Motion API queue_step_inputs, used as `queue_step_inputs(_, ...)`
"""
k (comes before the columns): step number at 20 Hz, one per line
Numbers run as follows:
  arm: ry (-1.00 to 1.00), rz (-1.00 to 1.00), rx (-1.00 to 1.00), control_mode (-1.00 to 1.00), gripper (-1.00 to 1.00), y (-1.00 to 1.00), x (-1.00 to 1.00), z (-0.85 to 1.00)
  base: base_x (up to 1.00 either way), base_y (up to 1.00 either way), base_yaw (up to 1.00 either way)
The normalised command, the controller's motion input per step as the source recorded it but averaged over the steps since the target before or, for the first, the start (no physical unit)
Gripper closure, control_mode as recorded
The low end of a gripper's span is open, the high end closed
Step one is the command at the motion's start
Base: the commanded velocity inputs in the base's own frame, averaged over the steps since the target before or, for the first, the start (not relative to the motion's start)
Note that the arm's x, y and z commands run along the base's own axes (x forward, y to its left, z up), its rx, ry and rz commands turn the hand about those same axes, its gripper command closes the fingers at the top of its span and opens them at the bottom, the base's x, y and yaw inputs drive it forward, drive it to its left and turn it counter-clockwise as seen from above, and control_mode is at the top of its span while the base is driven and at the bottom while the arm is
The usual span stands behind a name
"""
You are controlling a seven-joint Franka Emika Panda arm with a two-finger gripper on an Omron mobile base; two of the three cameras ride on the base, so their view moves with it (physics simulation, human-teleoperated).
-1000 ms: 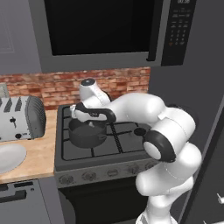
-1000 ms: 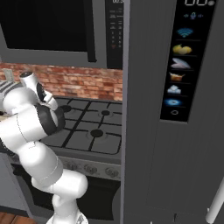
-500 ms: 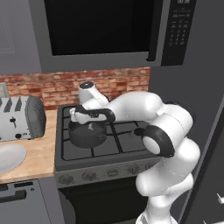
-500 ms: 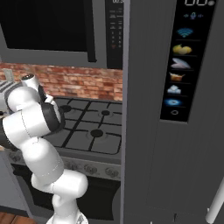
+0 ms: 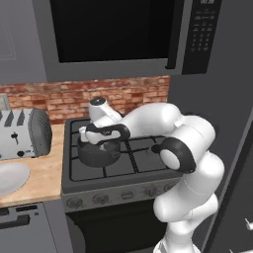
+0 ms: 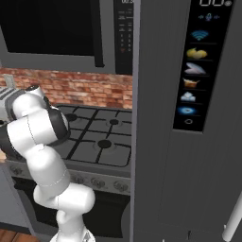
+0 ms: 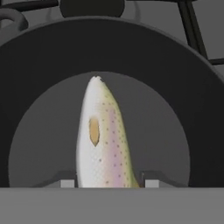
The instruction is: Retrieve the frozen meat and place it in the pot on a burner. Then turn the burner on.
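The tool (image 7: 105, 183) pinches the frozen meat (image 7: 103, 140) between its fingertips, nose-down directly over the pot (image 7: 39, 87) below it, apparently so the fish drops inside once released; the burner waits unlit.

Kitchen: gas stove (image 5: 136, 153), microwave (image 5: 118, 34), toaster (image 5: 24, 132).

A silver toaster (image 5: 23, 132) stands on the wooden counter (image 5: 37, 178) at its back edge — just left of the stove. A white round plate (image 5: 10, 179) lies near the counter's front edge. Above hangs a black microwave (image 5: 123, 34) — a brick backsplash (image 5: 59, 98) below it.
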Motion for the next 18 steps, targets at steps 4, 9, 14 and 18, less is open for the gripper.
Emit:
queue_step_inputs(4, 0.00, 0.00, 0.00, -1.00, 1.00, 0.00, 0.01, -0.14, 0.00, 0.00, 0.00)
queue_step_inputs(9, 0.00, 0.00, 0.00, -1.00, 1.00, 0.00, 0.06, -0.06, 0.00, 0.00, 0.00)
queue_step_inputs(14, 0.00, 0.00, 0.00, -1.00, 1.00, 0.00, 0.13, 0.00, 0.00, 0.00, 0.00)
queue_step_inputs(18, 0.00, 0.00, 0.00, -1.00, 1.00, 0.00, 0.19, 0.00, 0.00, 0.00, 0.00)
